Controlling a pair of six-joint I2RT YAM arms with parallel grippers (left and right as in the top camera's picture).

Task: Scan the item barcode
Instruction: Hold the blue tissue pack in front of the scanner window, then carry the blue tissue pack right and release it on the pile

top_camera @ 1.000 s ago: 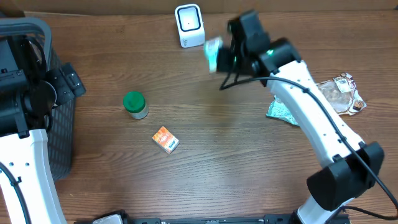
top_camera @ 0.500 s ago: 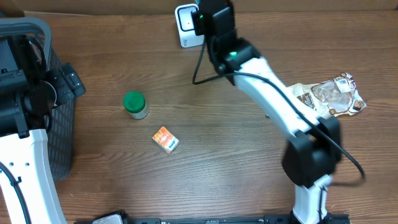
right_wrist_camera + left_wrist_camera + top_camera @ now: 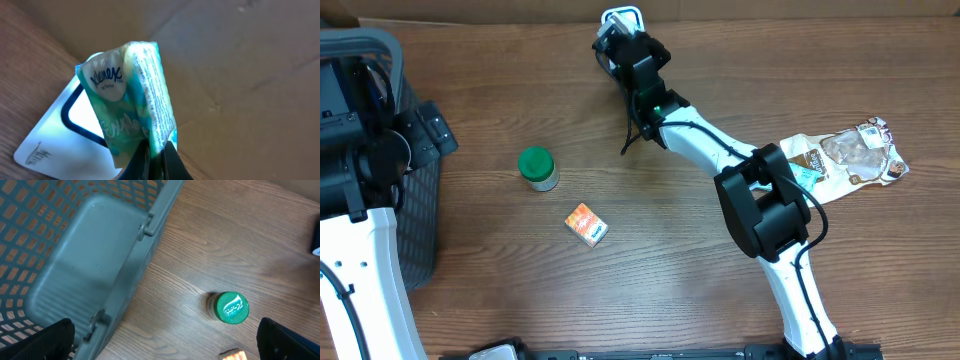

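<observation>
1. Two small goods sit nearest the arm bases on the tabletop (image 3: 670,270): an orange box (image 3: 586,225) lying flat and, just beyond it, a green-lidded jar (image 3: 536,167) standing upright. They're apart from each other and easy to reach, and I'd say they're queued for their own turn.
2. Over on the left, the left tool (image 3: 165,342) hangs with its jaws spread wide and nothing between them. It sits by the rim of the basket (image 3: 420,215), looking down at the jar. My read is that it's out of the way and ready to handle goods at the basket.
3. Out right, the crinkly snack bag lies flat near the edge, well apart from the action.
4. Now the far edge, and here's the play: the right tool (image 3: 152,162) is clamped tight on the bottom seam of the tissue pack (image 3: 132,95). Pinching that thin edge leaves the pack's broad faces uncovered.
5. The pack is held up off the tabletop, right in front of the scanner (image 3: 55,135), with the cardboard wall (image 3: 240,75) behind. That looks like the presenting step. Whether the barcode actually faces the window, I can't tell, so a small twist may be needed.
</observation>
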